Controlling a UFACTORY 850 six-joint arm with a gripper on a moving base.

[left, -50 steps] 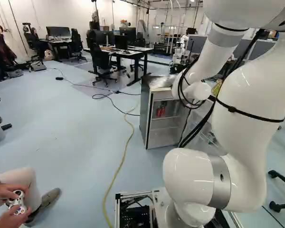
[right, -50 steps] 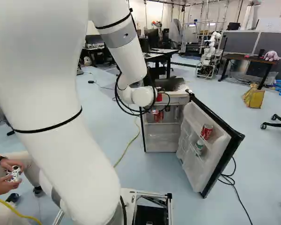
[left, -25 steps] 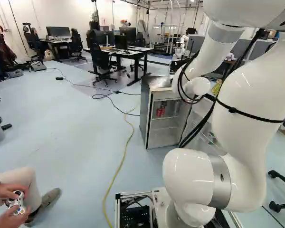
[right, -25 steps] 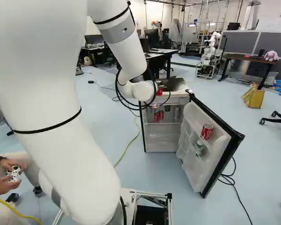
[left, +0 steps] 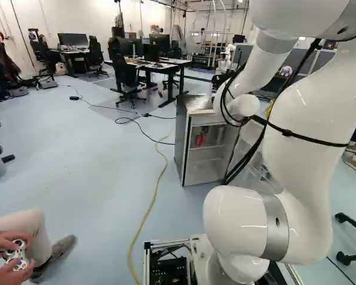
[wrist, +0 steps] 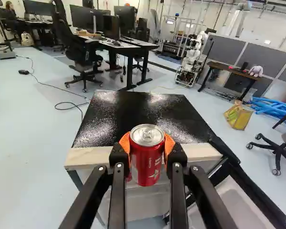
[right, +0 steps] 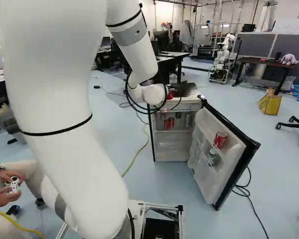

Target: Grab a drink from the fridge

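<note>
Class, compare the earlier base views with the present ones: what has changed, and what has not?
The arm has shifted a little, and its far end sits slightly further up in both base views. The red can held in the tool has moved up with it. No letting go is visible. The fridge, its open door and the can in the door stayed put.

one fridge [left: 181,139], black top, door [right: 243,167] open, standing on pale blue floor [right: 274,172]: red cans [right: 169,123] on inner shelf [right: 175,131]; in door, one red can [right: 220,140] above one greenish can [right: 212,156].
</note>
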